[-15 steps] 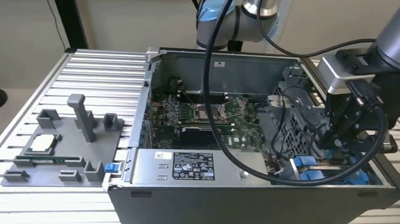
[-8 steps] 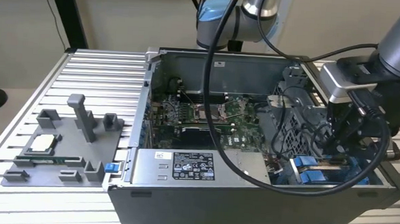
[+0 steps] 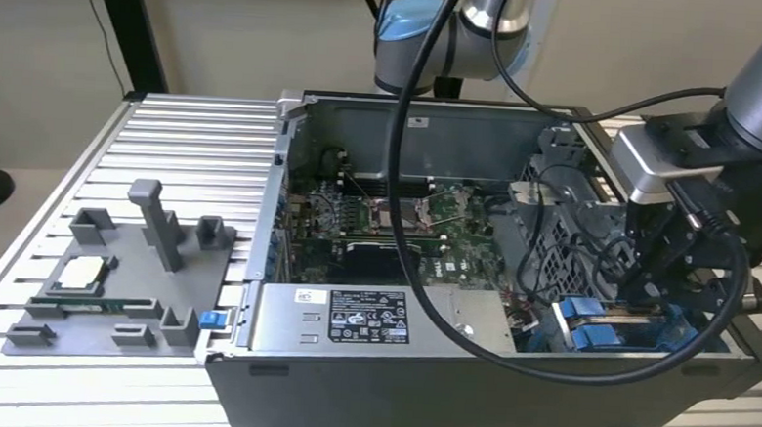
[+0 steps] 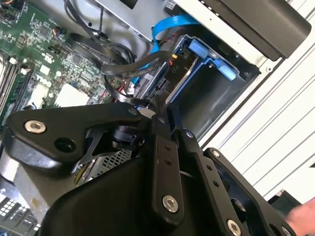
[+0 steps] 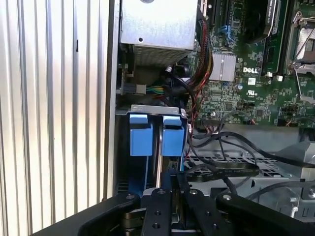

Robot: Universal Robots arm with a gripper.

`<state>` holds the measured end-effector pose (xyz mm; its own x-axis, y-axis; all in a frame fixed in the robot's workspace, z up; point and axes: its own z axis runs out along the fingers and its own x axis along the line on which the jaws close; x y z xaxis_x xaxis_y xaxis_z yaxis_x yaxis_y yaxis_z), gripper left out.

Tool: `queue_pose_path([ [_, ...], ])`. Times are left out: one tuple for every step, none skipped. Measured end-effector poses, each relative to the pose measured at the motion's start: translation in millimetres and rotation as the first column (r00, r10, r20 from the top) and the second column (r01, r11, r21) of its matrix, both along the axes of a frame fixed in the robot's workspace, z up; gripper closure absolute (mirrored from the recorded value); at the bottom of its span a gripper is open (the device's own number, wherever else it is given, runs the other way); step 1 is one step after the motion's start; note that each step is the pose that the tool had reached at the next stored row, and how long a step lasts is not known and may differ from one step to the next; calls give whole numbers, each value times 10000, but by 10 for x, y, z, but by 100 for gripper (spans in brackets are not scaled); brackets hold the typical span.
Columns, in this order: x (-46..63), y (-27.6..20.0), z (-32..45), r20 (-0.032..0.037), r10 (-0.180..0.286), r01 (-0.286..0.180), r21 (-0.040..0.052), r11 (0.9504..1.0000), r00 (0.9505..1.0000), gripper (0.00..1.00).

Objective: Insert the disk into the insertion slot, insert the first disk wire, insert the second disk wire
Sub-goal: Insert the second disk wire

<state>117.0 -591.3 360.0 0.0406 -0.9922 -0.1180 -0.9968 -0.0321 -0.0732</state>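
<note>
Exterior view: gripper [image 3: 658, 292] down in insertion slot [image 3: 610, 328] at the exterior view's right. Second wrist view: fingers [image 4: 162, 123] pressed together, apparently pinching black disk wire plug [image 4: 176, 66]. First wrist view: disk [image 5: 157, 147] seated edge-on between blue carrier tabs [image 5: 141, 133]. Judged rigid, heavy; wire limp, best held at plug.

The exterior view overlooks the open computer case [image 3: 504, 367] from above; both wrist views peer closely into it.

Even soft indoor light; case interior shadowed; wrist foregrounds blurred.
</note>
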Motion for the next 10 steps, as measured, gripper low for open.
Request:
queue_pose_path([
  [0, -1, 0, 0, 0, 0, 0, 10000, 10000, 100],
  [0, -1, 0, 0, -1, 1, 0, 10000, 10000, 100],
  [0, -1, 0, 1, 0, 0, 1, 10000, 10000, 100],
  [0, -2, -1, 4, -1, 1, -2, 10000, 10000, 100],
  [1, -2, -5, 10, 1, -1, -3, 10000, 10000, 100],
  [1, -1, -9, 15, 1, -1, -9, 10000, 10000, 100],
  [1, -2, -13, 19, 1, -1, -19, 10000, 10000, 100],
  [0, -2, -17, 22, 0, 0, -25, 10000, 10000, 100],
  [0, -2, -21, 24, 0, 0, -29, 10000, 10000, 100],
  [0, -2, -22, 25, 0, 0, -32, 10000, 10000, 100],
])
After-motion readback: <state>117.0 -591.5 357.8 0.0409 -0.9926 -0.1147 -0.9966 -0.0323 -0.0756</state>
